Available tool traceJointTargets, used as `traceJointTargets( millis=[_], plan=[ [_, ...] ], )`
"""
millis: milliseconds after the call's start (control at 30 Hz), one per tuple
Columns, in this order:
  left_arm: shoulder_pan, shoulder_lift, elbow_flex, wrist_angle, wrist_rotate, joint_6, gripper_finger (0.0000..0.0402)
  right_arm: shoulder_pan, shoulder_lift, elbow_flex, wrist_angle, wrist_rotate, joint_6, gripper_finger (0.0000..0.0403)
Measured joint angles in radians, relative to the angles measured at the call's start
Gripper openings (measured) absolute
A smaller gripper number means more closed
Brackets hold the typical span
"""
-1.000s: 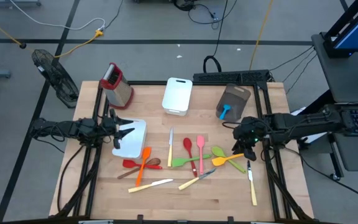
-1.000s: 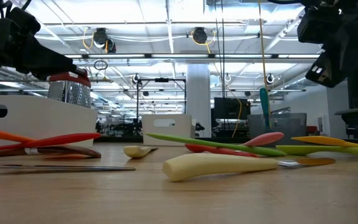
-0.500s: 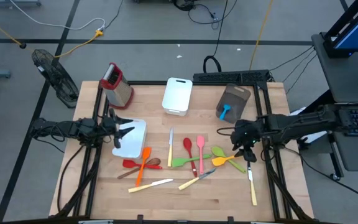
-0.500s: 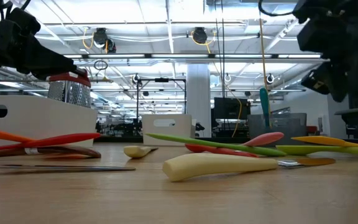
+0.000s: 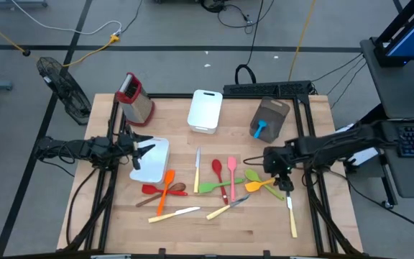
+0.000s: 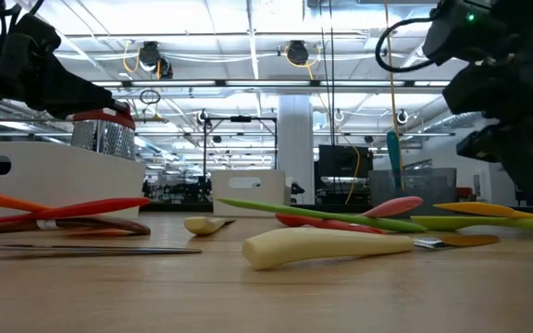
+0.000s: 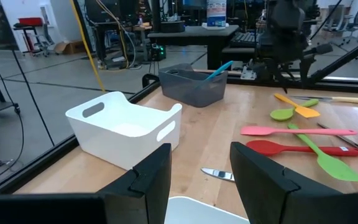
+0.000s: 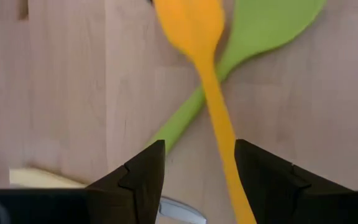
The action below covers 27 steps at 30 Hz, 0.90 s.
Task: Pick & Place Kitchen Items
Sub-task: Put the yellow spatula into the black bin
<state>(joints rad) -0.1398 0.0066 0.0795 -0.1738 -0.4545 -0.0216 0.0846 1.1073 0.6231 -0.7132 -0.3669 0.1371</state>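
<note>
Now right gripper (image 5: 279, 181) lower, jaws open above orange spatula (image 5: 262, 185).

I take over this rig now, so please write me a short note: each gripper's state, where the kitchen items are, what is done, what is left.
Right gripper: fingers open, empty, above the yellow silicone spatula that crosses a light green silicone spoon.
Left gripper: holds nothing, waits over the near white rectangular tub.
Done: a blue-handled utensil stands in the dark grey holder.
Left: about a dozen utensils lie loose on the wooden table, among them the red silicone spoon, the pink silicone spatula and cream-handled knives. The far white tub looks empty.
</note>
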Motion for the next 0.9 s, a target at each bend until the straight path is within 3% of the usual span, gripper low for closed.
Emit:
traceJointTargets(
  millis=[200,467,700,900],
  plan=[
    [0.0,0.0,0.0,0.0,0.0,0.0,0.017,0.05,0.037,0.0,-0.009,0.098,0.031,0.0187],
    [0.0,0.0,0.0,0.0,0.0,0.013,0.017,0.088,0.096,0.0,-0.01,0.112,0.034,0.0187],
    [0.0,0.0,0.0,0.0,0.0,0.017,0.017,0.108,0.19,0.0,-0.01,0.237,0.074,0.0187],
    [0.0,0.0,0.0,0.0,0.0,0.018,0.017,0.108,0.259,0.004,-0.013,0.243,0.079,0.018]
  ],
)
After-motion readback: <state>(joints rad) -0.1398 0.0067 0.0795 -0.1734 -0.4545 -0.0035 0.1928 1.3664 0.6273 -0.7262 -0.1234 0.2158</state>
